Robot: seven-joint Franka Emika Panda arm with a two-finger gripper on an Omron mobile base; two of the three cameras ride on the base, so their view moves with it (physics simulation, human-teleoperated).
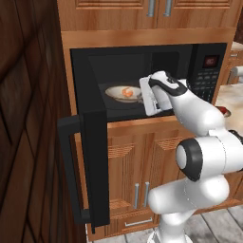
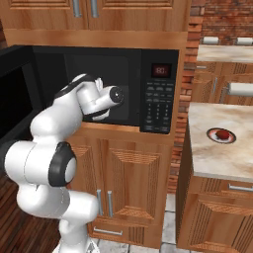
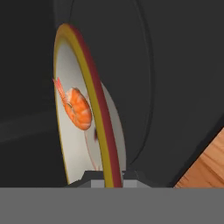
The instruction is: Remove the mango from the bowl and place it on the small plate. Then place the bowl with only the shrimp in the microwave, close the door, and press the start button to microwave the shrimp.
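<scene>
The robot's white arm reaches into the open black microwave, where its gripper is pinched on the near rim of the bowl, the two dark fingertips pressed against the olive-gold edge. The bowl sits on the floor of the dark cavity with the curled orange shrimp lying inside it, and the door hangs wide open at the left with its thick bar handle. Well off to the right, the dark red mango rests on the small plate on the pale stone counter.
</scene>
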